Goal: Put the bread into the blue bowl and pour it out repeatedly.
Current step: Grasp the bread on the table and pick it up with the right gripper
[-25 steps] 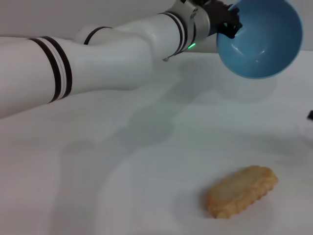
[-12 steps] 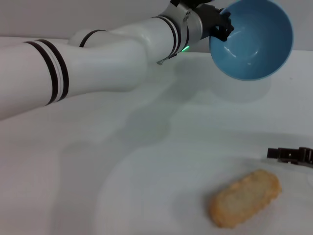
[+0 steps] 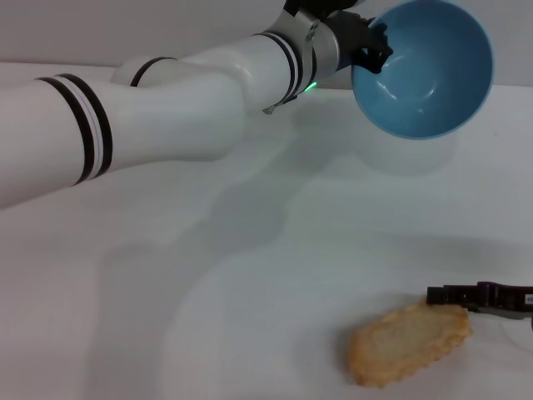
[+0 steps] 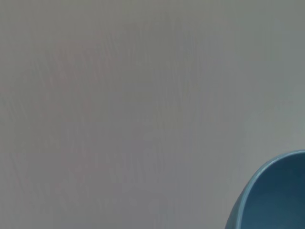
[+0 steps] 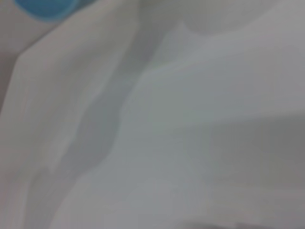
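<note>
My left gripper (image 3: 372, 46) is shut on the rim of the blue bowl (image 3: 425, 75) and holds it in the air at the far right, tipped on its side with the empty inside facing me. The bowl's edge also shows in the left wrist view (image 4: 279, 195) and the right wrist view (image 5: 45, 7). The bread (image 3: 408, 342) lies on the white table (image 3: 166, 292) at the near right, plain tan underside up. My right gripper (image 3: 466, 297) reaches in low from the right edge, its tip at the bread's far right end.
My left arm (image 3: 166, 117) stretches across the far half of the table from the left and casts a shadow under it. Nothing else stands on the table.
My right gripper has come in from the right edge up to the bread. The bowl has shifted slightly left. The bread has moved a little.
</note>
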Available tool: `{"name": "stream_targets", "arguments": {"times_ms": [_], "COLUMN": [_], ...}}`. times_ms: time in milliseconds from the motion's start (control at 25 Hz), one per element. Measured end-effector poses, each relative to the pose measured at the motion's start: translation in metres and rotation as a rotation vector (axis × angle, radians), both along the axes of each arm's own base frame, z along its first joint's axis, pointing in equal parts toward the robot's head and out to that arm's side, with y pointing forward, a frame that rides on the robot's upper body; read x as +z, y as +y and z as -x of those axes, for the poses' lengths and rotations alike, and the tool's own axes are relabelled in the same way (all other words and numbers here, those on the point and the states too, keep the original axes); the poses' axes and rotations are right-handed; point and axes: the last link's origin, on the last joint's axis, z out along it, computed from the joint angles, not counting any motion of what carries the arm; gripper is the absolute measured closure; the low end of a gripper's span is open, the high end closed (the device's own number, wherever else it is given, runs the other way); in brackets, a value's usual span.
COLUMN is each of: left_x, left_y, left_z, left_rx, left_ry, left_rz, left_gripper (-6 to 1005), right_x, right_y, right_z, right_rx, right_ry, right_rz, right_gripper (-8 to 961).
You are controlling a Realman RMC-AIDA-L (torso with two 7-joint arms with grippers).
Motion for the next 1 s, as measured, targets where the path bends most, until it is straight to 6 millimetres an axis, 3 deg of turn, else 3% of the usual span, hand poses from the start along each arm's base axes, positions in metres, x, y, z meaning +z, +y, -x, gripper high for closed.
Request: {"name": "stream_targets", "arguments": {"times_ms": [600,1000], "left_x": [-0.002,-0.001], "left_y": [-0.003,-0.003], "left_z": [0.004,0.010], "left_rx": [0.006,0.020], "left_ry": [0.007,0.002], "left_rz": [0.009,0.002], "left_gripper": [999,1000], "right_x": [-0.013,-0.009], "right_y": [0.000,0.007], "right_z": [0.005,0.026], "right_rx": [0.020,0.169], "right_ry": [-0.030,0.079], "right_rz": [0.031,-0.051], "right_gripper": [426,557]}}
